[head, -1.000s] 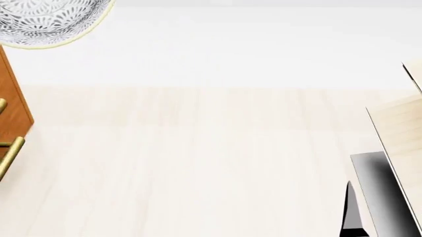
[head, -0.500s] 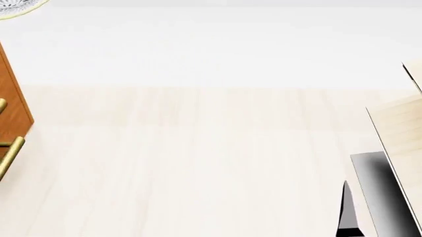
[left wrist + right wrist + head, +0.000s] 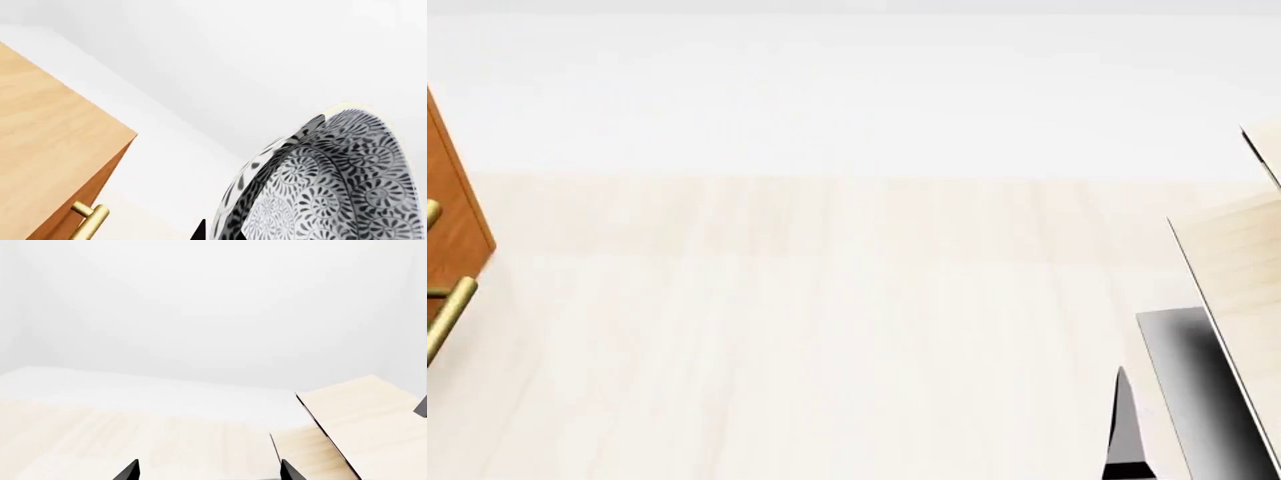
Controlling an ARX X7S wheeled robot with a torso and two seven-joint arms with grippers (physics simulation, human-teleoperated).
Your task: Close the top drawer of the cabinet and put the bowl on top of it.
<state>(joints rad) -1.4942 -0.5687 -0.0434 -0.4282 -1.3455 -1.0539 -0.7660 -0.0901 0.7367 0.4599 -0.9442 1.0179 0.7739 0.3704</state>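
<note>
The bowl, white with a dense dark floral pattern, fills the lower part of the left wrist view. My left gripper is shut on its rim, one black fingertip outside the wall and one inside. The bowl hangs in the air beside and above the corner of the orange-brown cabinet. Under the cabinet's top edge sits the top drawer front with its brass handle. The bowl is out of the head view. My right gripper is open and holds nothing.
The head view catches the cabinet's edge and brass handles at far left. A pale wood structure with a black base stands at right, with a dark sliver of my right arm beside it. Pale floor lies between.
The bowl has risen out of the head view's top left corner. The dark arm sliver at the lower right has slid slightly left.
</note>
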